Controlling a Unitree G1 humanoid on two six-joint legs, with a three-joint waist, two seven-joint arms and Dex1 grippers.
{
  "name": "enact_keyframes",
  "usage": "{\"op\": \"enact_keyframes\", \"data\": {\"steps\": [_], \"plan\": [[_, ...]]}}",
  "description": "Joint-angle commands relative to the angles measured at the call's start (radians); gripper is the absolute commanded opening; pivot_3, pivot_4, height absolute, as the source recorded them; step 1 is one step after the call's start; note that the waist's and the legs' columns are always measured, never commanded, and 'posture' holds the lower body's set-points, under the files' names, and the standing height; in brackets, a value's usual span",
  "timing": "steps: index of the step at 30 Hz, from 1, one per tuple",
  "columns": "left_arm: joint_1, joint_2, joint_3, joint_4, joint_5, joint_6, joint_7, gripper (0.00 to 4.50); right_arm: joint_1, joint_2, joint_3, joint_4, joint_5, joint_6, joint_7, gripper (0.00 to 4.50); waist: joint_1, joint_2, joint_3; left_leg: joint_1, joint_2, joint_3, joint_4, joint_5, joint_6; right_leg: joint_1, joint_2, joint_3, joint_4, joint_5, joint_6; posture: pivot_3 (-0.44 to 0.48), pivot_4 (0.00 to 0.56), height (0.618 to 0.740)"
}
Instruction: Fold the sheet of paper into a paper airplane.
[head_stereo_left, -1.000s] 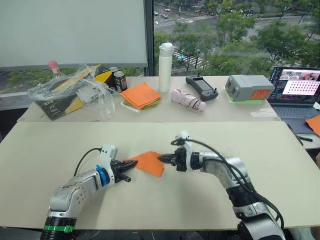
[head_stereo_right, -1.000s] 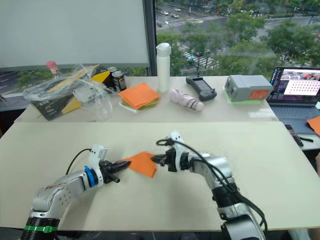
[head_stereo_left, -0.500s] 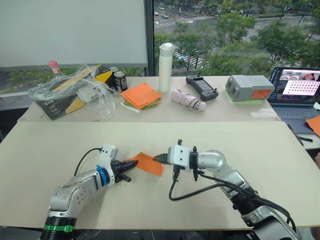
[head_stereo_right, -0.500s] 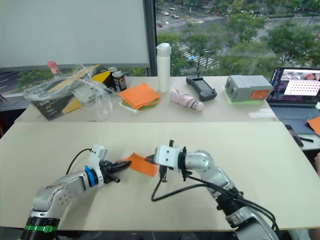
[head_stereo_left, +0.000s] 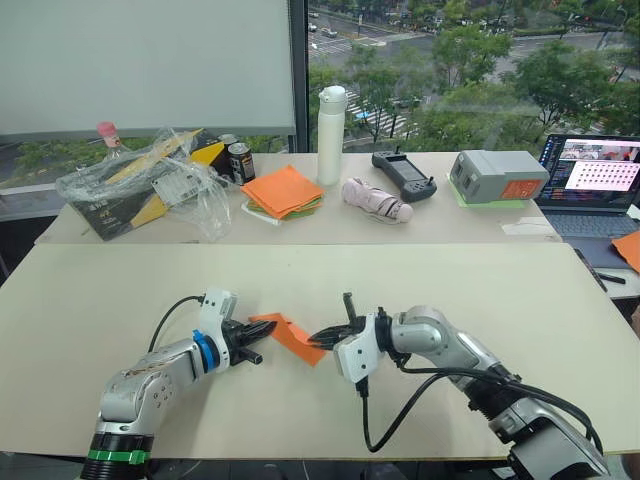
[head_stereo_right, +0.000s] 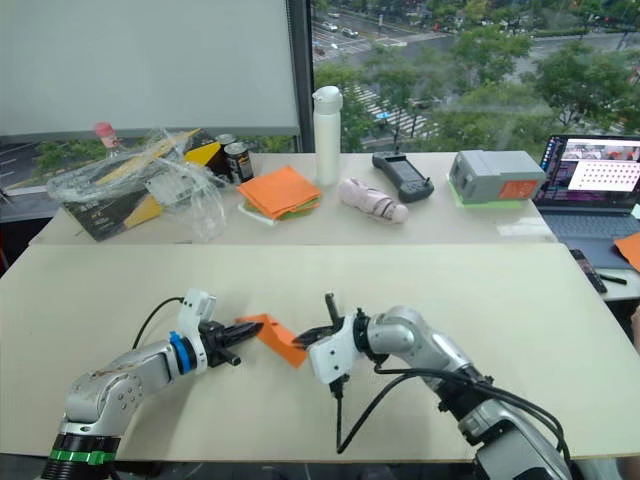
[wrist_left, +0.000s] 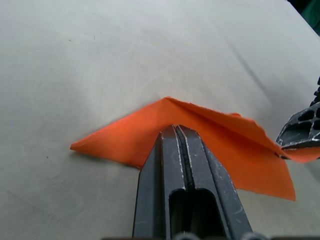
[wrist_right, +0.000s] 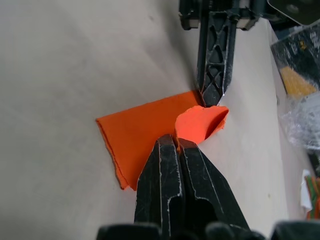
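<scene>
Stage: While the sheet of paper (head_stereo_left: 288, 334) is lying creased on the desk (head_stereo_left: 90, 300), folding is only beginning.
Left tool (head_stereo_left: 262, 328): pressing the paper down, fingers shut.
Right tool (head_stereo_left: 322, 339): pinching the opposite corner, curling it over.
Left to do: nose and wings, apparently.

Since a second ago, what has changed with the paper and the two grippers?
The right gripper rolled its wrist over and drew back toward the robot, curling the sheet of paper it pinches so the sheet looks narrower. The left gripper stays pressed down on top of the paper, unmoved. The table is unchanged.
</scene>
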Motion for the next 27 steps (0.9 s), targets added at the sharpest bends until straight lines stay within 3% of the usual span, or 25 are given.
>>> {"op": "enact_keyframes", "data": {"steps": [1,12,27], "plan": [[0.013,0.001,-0.013,0.028,0.02,0.027,0.014,0.0,-0.028,0.001,0.021,0.01,-0.065,-0.056,-0.033,0.02,0.0,0.0,0.0,0.0,0.0,0.0,0.0,0.0,0.0,0.0,0.0,0.0,0.0,0.0,0.0,0.0,0.15,0.74],[0.015,-0.005,0.005,0.016,0.005,0.027,0.019,0.0,-0.14,-0.016,0.095,0.085,-0.343,-0.135,-0.176,0.02,-0.003,0.0,0.0,0.004,0.001,0.0,0.0,0.0,0.0,0.003,0.001,0.0,0.001,0.0,0.0,0.0,0.15,0.74],[-0.016,-0.03,0.141,-0.059,-0.178,0.121,0.02,0.0,-0.137,-0.023,0.111,0.114,-0.348,-0.153,-0.185,0.02,-0.004,-0.002,-0.001,0.005,0.001,0.0,0.0,0.0,0.0,0.003,0.001,0.001,0.001,0.0,0.0,0.0,0.15,0.74]]}}
